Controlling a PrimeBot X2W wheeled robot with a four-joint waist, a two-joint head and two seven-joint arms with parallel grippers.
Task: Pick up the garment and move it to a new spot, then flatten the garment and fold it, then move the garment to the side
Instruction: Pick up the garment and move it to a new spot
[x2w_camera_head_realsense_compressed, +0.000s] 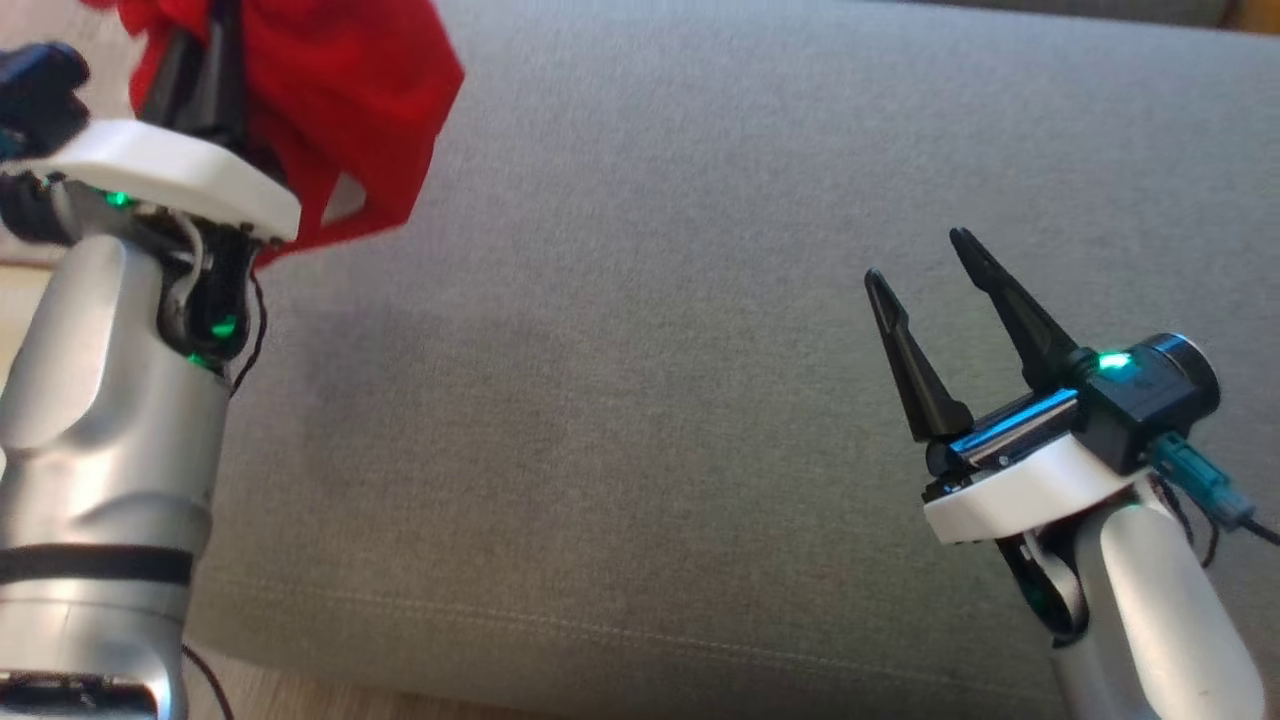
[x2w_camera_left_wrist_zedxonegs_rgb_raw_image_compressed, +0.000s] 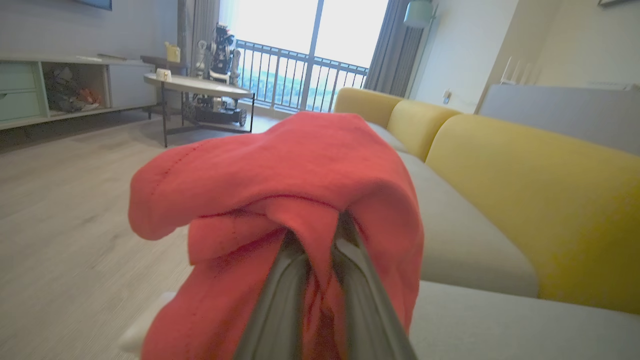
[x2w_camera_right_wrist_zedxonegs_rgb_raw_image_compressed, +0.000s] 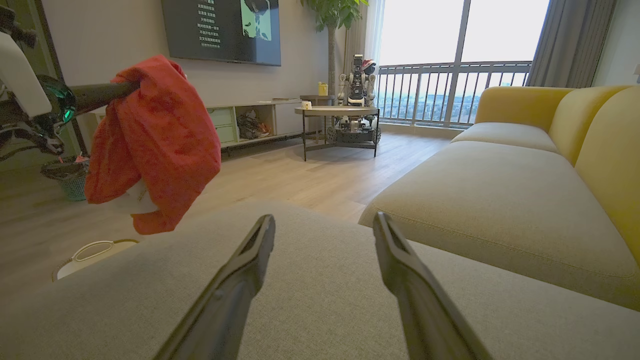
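Red garment (x2w_camera_left_wrist_zedxonegs_rgb_raw_image_compressed: 300, 170) hangs bunched, clamped in the left pincer (x2w_camera_left_wrist_zedxonegs_rgb_raw_image_compressed: 320, 250), lifted clear of the grey sofa cushion (x2w_camera_head_realsense_compressed: 640, 350) near its left end. Right pincer (x2w_camera_head_realsense_compressed: 918, 255) gapes wide, empty. Relocation step seemingly under way; next likely calls for laying it on the cushion.

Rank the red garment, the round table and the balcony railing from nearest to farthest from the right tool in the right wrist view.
1. Red garment, hanging at the view's left.
2. Round table, mid-room, centre.
3. Balcony railing, far back by the window.
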